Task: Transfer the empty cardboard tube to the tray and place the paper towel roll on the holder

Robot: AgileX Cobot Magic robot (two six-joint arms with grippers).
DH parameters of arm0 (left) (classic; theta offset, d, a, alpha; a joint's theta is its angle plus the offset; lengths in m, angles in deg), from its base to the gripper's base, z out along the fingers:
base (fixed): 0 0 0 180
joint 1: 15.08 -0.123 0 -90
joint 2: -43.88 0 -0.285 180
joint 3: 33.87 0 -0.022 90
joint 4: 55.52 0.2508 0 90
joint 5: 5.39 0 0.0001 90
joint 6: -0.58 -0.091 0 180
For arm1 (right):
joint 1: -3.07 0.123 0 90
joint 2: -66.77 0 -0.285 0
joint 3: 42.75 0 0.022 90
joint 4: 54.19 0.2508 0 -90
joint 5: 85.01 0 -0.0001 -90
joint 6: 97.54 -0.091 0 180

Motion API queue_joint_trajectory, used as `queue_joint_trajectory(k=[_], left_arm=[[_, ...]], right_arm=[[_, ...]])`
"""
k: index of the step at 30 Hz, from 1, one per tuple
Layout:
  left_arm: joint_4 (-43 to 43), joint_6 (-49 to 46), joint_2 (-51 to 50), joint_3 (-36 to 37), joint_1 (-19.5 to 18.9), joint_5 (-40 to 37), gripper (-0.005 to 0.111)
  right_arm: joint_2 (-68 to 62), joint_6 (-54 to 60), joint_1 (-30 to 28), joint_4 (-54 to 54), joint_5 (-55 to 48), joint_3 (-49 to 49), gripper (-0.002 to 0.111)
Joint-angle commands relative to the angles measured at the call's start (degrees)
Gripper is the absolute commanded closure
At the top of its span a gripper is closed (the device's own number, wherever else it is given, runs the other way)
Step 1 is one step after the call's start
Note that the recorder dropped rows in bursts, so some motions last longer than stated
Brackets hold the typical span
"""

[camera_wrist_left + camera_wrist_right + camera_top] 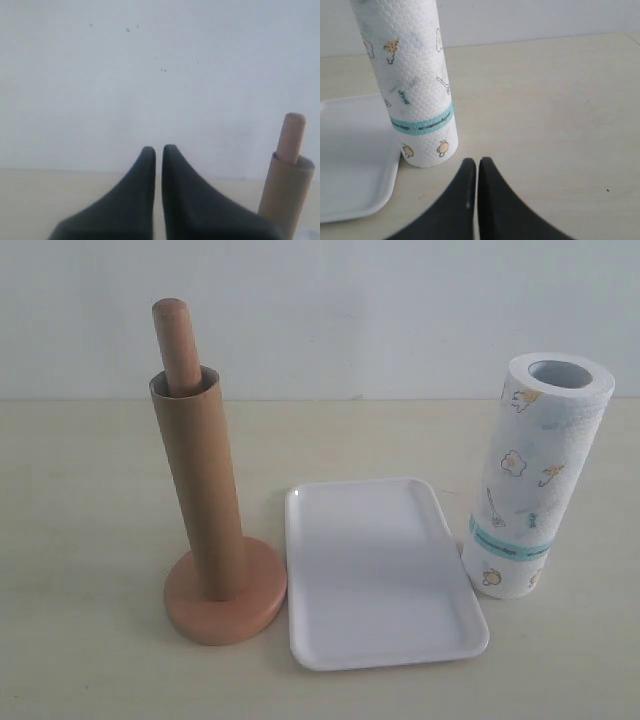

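Cardboard-brown, the tube (pixel 200 490) stands sleeved over the post (pixel 174 335) of the holder (pixel 226 612), its long axis upright with a slight lean. Its open top points at the ceiling and its foot rests on the round base. The rounded tip of the post pokes out above its rim. That is the relation the first move turns on, as I see it: the tube cannot go sideways to the tray (pixel 380 570), it has to be drawn up along the post until it clears the tip, and only then laid down. The tray lies flat on the desk (pixel 80 540) just beside the base, between the holder and the roll (pixel 530 480), and it holds nothing. The roll is upright too, core opening upward, just beside the tray's far edge; whether it touches the rim I cannot tell. The left hand (pixel 158 150) has its fingers together with only a thin slit between them. It holds nothing, and the tube and post stand ahead of it and off its line, so it looks to me the nearer arm for the tube. The right hand (pixel 477 162) is likewise closed and empty, well above the desk and back from the roll. Neither hand shows in the exterior view.
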Motion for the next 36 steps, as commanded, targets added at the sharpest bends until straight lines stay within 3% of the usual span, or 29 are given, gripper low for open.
queue_joint_trajectory(k=[1, 9, 16, 19, 21, 24, 26, 36], left_arm=[[-0.75, 0.29, 0.0, -1.46, -0.21, 3.35, 0.103], [-1.02, 8.04, -0.37, -1.46, -0.21, 27.65, 0.103], [0.42, 9.04, -14.97, -1.46, -0.21, 44.14, 0.103], [9.55, 10.71, -24.03, -1.46, -0.21, 43.46, 0.103], [20.41, 18.59, -30.5, -1.06, -0.21, 42.49, 0.103], [34.22, 32.0, -38.54, 1.43, -0.21, 51.32, 0.103], [41.75, 33.93, -43.09, 3.38, -0.21, 58.16, 0.103], [45.63, 25.9, -64.99, 11.71, -0.21, 75.45, 0.103]], right_arm=[[0.31, 0.03, -0.13, -0.18, 0.26, 0.01, 0.107], [0.31, 0.03, -0.13, -0.18, 0.26, 0.01, 0.107], [0.31, 0.03, -0.13, -0.18, 0.26, 0.01, 0.107], [0.31, 0.03, -0.13, -0.18, 0.26, 0.01, 0.107], [0.31, 0.03, -0.13, -0.18, 0.26, 0.01, 0.107], [0.31, 0.03, -0.13, -0.18, 0.26, 0.01, 0.107], [0.31, 0.03, -0.13, -0.18, 0.26, 0.01, 0.107], [0.31, -0.07, -0.13, -0.18, 0.26, 0.01, 0.107]])
